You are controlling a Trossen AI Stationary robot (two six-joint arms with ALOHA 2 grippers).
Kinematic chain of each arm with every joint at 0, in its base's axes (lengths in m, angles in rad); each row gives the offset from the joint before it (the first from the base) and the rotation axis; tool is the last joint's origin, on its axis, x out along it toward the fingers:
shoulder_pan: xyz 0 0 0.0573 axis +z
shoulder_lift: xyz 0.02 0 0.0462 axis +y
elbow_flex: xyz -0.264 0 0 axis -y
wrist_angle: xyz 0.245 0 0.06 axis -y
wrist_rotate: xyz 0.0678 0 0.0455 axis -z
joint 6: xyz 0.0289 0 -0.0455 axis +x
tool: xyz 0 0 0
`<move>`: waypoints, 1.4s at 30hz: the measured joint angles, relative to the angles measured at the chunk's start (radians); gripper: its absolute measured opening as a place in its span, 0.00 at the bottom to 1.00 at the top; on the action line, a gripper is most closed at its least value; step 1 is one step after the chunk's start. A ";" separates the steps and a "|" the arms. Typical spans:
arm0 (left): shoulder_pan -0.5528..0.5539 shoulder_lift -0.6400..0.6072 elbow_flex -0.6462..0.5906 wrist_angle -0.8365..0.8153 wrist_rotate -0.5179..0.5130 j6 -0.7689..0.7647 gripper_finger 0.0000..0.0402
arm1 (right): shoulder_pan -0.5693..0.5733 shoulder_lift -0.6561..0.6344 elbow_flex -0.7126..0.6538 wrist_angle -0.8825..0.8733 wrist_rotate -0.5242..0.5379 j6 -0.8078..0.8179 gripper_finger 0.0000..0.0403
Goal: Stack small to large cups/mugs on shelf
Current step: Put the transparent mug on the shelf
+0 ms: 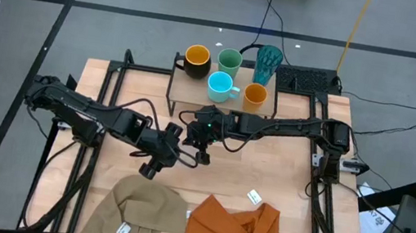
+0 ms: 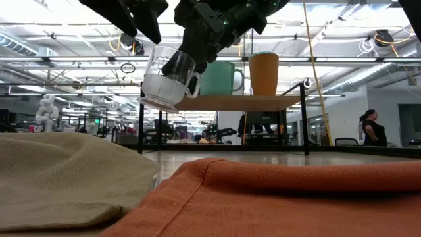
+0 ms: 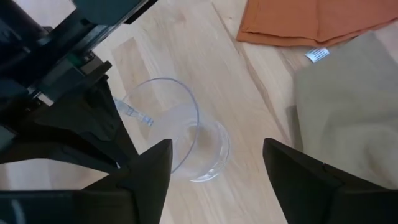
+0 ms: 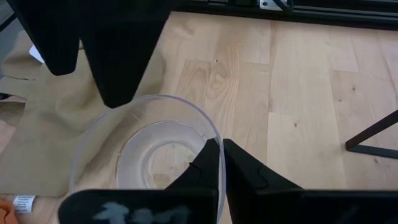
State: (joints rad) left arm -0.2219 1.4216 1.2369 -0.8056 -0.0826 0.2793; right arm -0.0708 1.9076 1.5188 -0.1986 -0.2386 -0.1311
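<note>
- Wooden tabletop (image 1: 143, 107) carries the shelf (image 1: 195, 91) at its far edge; every position below is given relative to that shelf.
- Tan cloth (image 1: 140, 210) and orange cloth (image 1: 233, 224) lie well in front of the shelf.
- Left gripper (image 1: 173, 148) hovers in front of the shelf, fingers spread, holding nothing.
- Clear cup (image 2: 166, 80) hangs tilted above the tabletop, just in front of the shelf.
- Right gripper (image 1: 206, 141) has its fingers pressed together, pinching the cup's rim wall.
- Handling, as judged: thin, rigid, light, slippery, probably fragile; grip the rim wall or handle with moderate force.
- Black mug (image 1: 197, 59), green cup (image 1: 230, 59), blue mug (image 1: 221, 86), orange cup (image 1: 255, 96) and teal tumbler (image 1: 268, 62) stand on the shelf.
</note>
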 joint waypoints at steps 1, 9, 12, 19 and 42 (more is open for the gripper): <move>0.000 0.000 0.000 0.001 0.000 -0.001 0.62 | 0.000 0.000 0.000 0.000 0.000 0.000 0.00; 0.017 0.021 -0.002 0.021 0.000 0.002 0.66 | 0.000 0.000 0.000 0.000 -0.002 -0.001 0.00; 0.026 0.038 -0.002 0.019 -0.004 0.016 0.68 | 0.001 0.000 0.000 -0.002 -0.002 -0.001 0.00; 0.039 0.049 -0.002 0.021 0.000 0.023 0.67 | 0.000 0.001 -0.001 -0.024 -0.002 -0.003 0.00; 0.024 0.047 -0.002 0.043 0.008 -0.026 0.63 | 0.000 0.001 -0.001 -0.015 -0.002 -0.036 0.00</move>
State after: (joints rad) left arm -0.1977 1.4681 1.2350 -0.7622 -0.0746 0.2529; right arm -0.0704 1.9083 1.5177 -0.2134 -0.2409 -0.1669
